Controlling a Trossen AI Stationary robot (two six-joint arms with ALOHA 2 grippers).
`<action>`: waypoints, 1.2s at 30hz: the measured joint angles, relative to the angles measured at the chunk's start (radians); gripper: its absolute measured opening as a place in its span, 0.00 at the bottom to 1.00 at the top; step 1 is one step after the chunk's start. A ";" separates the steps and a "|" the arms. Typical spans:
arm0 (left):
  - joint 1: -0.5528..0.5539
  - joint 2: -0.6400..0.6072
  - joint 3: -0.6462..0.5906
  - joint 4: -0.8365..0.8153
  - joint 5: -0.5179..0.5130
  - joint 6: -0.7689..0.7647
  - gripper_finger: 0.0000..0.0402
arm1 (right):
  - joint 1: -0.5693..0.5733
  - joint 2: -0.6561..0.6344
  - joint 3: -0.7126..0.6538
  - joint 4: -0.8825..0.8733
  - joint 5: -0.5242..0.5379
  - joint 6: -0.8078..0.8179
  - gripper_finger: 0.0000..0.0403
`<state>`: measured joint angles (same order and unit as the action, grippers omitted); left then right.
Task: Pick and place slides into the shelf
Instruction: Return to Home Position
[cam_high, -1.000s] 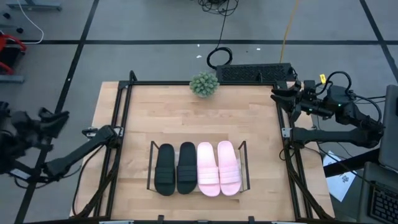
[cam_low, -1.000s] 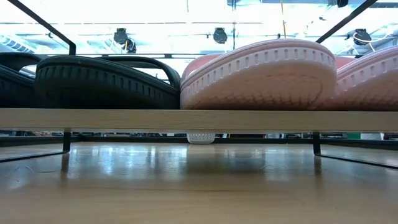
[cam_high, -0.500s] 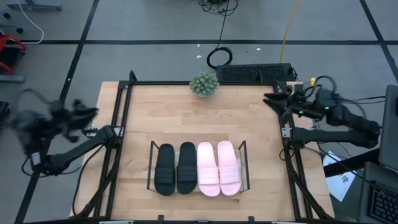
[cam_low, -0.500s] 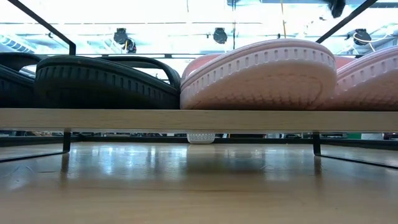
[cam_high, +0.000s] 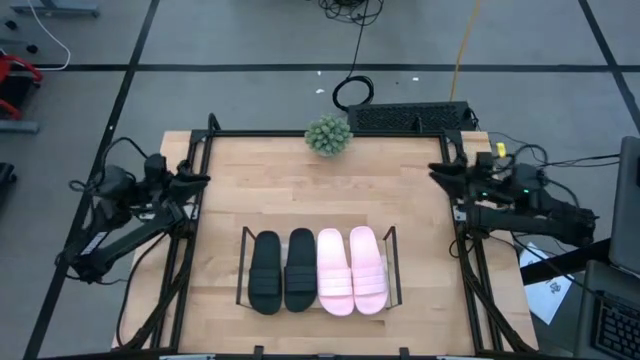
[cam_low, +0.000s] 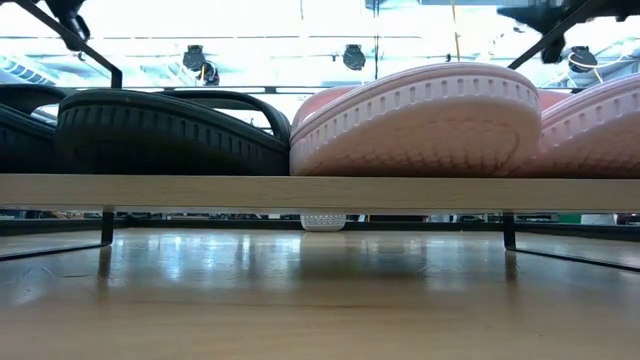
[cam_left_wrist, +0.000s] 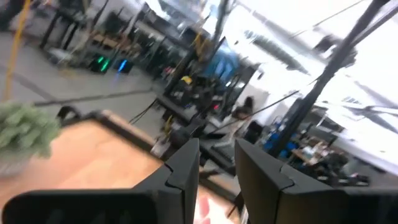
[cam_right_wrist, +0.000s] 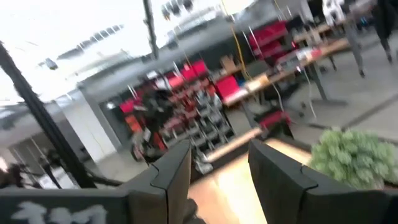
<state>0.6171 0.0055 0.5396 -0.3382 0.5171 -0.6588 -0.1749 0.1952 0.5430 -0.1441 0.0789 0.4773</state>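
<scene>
Your low camera catches ribbed soles. From above, two matte black wide-strap slides (cam_high: 283, 270) and two pale pink slides (cam_high: 352, 270) sit abreast in the wood-panelled, dark-framed shelf (cam_high: 243, 268). The left gripper (cam_high: 195, 180) hangs at the light wooden table (cam_high: 260, 190)'s left edge, jaws narrowly parted in its wrist view. The right gripper (cam_high: 437, 170), opposite, gapes wider. Beyond stands a small green plant (cam_high: 328, 136).
</scene>
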 joint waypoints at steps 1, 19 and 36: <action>-0.003 0.000 -0.015 0.042 0.004 -0.011 0.26 | 0.000 -0.029 0.000 0.001 0.000 -0.005 0.38; -0.351 0.000 -0.359 0.444 -0.187 -0.054 0.26 | 0.000 0.091 0.000 0.062 0.025 -0.019 0.38; -0.535 0.000 -0.308 0.162 -0.398 0.205 0.26 | 0.000 0.097 -0.135 0.103 -0.059 -0.122 0.38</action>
<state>0.0818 0.0051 0.2317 -0.1764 0.1196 -0.4538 -0.1749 0.2926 0.4080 -0.0407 0.0195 0.3550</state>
